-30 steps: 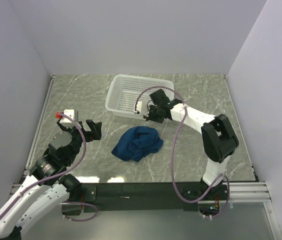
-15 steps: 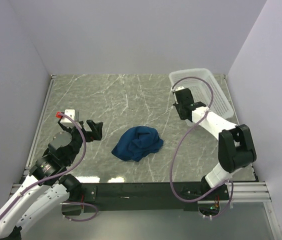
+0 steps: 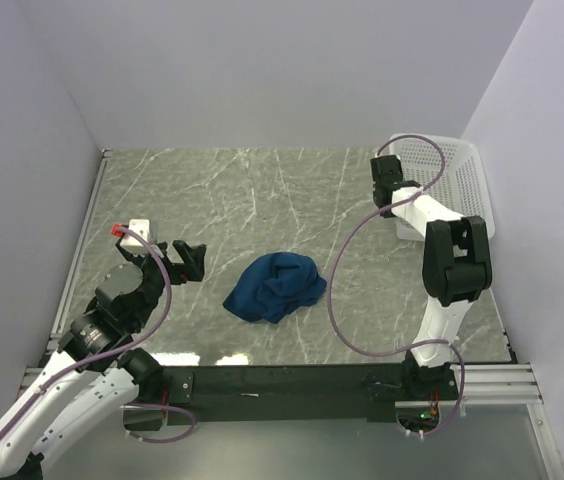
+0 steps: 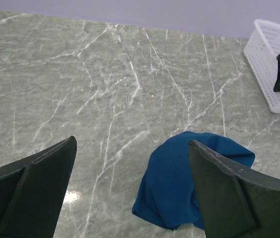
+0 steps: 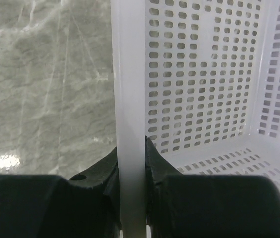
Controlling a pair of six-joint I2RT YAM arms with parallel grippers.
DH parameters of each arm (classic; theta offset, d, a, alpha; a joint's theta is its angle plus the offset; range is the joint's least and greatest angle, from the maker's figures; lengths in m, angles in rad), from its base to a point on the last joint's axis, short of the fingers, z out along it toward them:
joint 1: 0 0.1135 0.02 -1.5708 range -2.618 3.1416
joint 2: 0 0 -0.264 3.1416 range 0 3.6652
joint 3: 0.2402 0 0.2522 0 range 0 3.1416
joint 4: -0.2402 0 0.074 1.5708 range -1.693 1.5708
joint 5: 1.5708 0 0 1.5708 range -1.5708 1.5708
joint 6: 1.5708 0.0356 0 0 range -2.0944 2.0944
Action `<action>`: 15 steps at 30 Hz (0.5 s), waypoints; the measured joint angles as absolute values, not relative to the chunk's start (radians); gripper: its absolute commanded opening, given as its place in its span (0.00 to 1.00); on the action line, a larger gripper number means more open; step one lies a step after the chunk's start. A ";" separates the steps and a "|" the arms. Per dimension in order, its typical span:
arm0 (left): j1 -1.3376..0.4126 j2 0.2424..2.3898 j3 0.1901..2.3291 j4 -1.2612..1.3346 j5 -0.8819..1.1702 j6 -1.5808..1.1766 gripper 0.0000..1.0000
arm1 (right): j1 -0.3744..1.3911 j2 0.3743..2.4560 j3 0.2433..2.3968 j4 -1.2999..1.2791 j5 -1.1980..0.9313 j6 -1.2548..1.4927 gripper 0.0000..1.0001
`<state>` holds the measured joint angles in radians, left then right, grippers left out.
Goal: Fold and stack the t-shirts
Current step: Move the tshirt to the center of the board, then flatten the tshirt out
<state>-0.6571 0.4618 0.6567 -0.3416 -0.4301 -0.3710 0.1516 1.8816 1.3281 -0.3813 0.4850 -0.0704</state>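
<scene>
The right gripper [image 5: 130, 159] has its jaws clamped on the white mesh basket [image 3: 450, 172] rim. It should set the basket down level, well apart from the crumpled t-shirt [image 3: 275, 286] mid-tabletop [image 3: 212, 190]. The left gripper [image 3: 184, 258] has its jaws wide apart and empty.

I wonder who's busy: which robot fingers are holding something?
The right fingers: they pinch the rim of the white plastic mesh basket. The left fingers stand wide open, empty, near the dark blue t-shirt.
</scene>
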 measured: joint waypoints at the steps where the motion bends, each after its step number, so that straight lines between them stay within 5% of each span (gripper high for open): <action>1: -0.657 0.463 0.657 -0.342 -0.428 -0.371 0.99 | 0.147 1.888 1.336 -0.381 0.482 -0.080 0.09; 4: -0.657 0.466 0.657 -0.341 -0.419 -0.371 1.00 | 0.137 1.909 1.358 -0.369 0.464 -0.115 0.47; 5: -0.657 0.468 0.657 -0.341 -0.416 -0.371 0.99 | 0.136 1.911 1.361 -0.361 0.463 -0.130 0.73; 6: -0.657 0.470 0.656 -0.341 -0.408 -0.371 0.99 | 0.136 1.911 1.362 -0.354 0.461 -0.143 0.86; 12: -0.657 0.532 0.641 -0.292 -0.223 -0.356 1.00 | 0.147 1.791 1.317 -0.306 0.421 -0.311 0.90; 15: -0.656 0.673 0.642 -0.245 -0.047 -0.352 0.88 | 0.153 1.619 1.270 -0.332 0.279 -0.406 0.89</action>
